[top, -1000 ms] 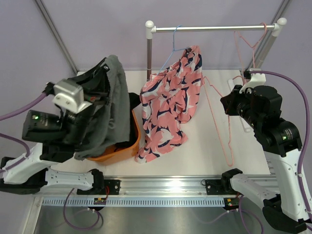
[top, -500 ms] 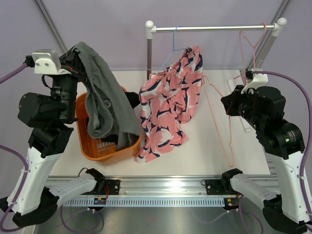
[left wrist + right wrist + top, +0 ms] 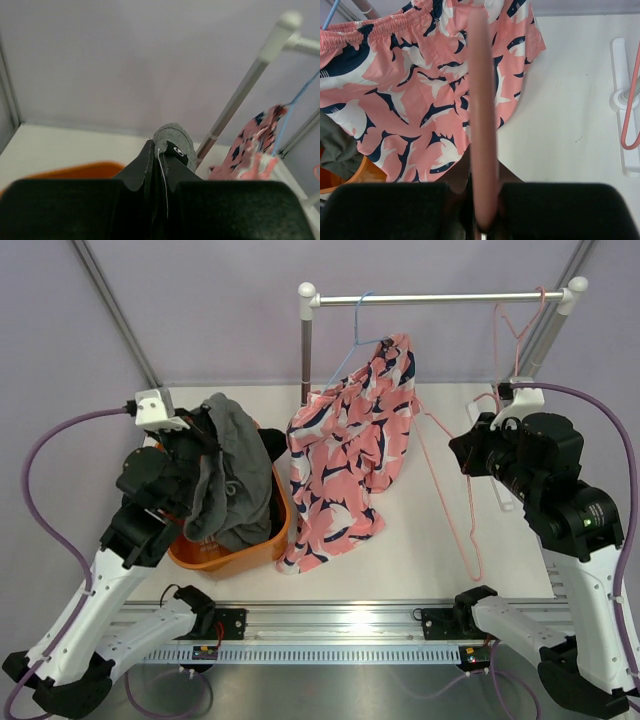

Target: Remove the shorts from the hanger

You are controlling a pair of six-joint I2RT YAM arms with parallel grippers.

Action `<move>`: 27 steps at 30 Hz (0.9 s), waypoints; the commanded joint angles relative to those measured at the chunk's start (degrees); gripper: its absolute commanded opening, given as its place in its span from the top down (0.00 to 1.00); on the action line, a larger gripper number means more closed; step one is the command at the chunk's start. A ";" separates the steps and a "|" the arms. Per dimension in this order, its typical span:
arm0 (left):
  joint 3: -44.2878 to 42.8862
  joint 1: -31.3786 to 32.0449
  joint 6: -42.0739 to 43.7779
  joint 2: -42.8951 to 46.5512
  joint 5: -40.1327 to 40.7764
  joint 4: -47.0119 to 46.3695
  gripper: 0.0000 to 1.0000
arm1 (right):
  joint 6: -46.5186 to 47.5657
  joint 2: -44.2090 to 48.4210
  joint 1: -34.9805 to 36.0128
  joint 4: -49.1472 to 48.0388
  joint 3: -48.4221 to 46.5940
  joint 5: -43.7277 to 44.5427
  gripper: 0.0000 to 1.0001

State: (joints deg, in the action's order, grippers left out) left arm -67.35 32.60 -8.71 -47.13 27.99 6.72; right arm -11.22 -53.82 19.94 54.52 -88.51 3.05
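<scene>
Pink shark-print shorts (image 3: pixel 345 455) hang from a blue hanger (image 3: pixel 358 325) on the metal rail (image 3: pixel 440 298); they also show in the right wrist view (image 3: pixel 410 100). My left gripper (image 3: pixel 205 425) is shut on grey shorts (image 3: pixel 235 475), which drape into the orange basket (image 3: pixel 215 558). In the left wrist view the jaws (image 3: pixel 160 150) pinch a fold of grey cloth (image 3: pixel 172 137). My right gripper (image 3: pixel 470 450) is shut on a bare pink hanger (image 3: pixel 450 500), right of the pink shorts; its rod (image 3: pixel 481 100) runs between the jaws (image 3: pixel 482 200).
The rack's upright post (image 3: pixel 306 350) stands behind the basket. A second pink hanger (image 3: pixel 510 325) hangs at the rail's right end. The rack's white foot (image 3: pixel 623 100) lies on the table at the right.
My left arm lifted the grey shorts high above the basket, then lowered them so they drape into it. My right arm has hardly moved.
</scene>
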 commanded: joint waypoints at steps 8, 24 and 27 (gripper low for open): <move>15.58 -0.26 -25.39 11.36 4.99 14.19 0.54 | 2.17 -2.34 0.36 -3.37 -2.19 -2.79 1.00; 12.76 -0.26 -13.53 14.96 -16.82 31.07 0.01 | 6.74 -7.25 0.36 -6.00 -7.81 4.49 1.00; 14.44 -0.26 -12.30 17.86 -20.07 31.42 0.01 | 8.14 -12.85 0.36 -5.83 -14.39 10.21 1.00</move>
State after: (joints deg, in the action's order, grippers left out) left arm -54.13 32.49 -23.42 -31.86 12.95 37.91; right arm -5.56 -62.61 19.94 53.08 -96.60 6.11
